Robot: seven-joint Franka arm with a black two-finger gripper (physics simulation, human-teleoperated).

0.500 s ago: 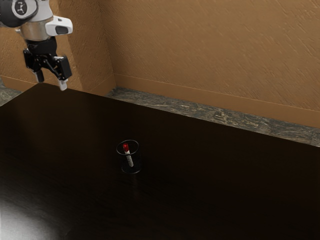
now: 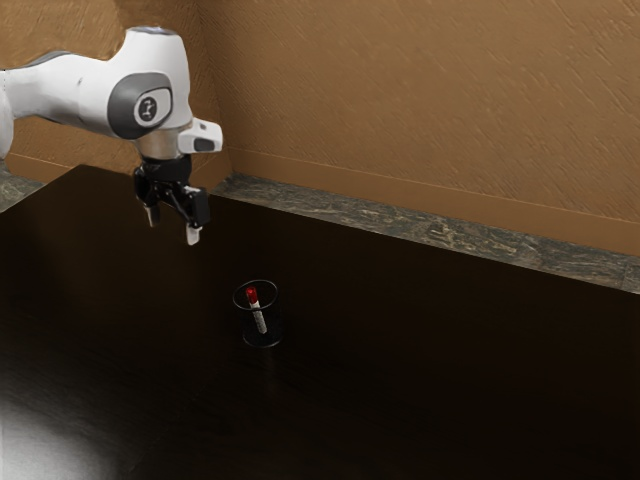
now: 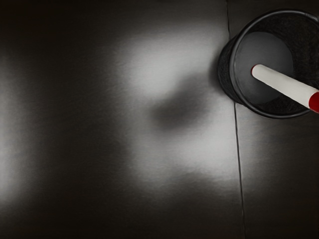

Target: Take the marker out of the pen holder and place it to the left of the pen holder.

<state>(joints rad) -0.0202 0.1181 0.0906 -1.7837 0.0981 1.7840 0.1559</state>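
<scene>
Dark table (image 2: 420, 360), marker (image 2: 258, 313) inside pen holder (image 2: 263, 341)

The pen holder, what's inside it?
One marker leans inside the pen holder, white with its red end up. It covers part of the bottom, so I can't see that bit.

The dark bench (image 2: 420, 360) is being lit by a pale sheen; grey stone flooring (image 2: 440, 232) is being bordered by textured orange-brown walls (image 2: 420, 100).

The marker (image 3: 282, 85) is white with a red cap (image 3: 314, 102).
</scene>
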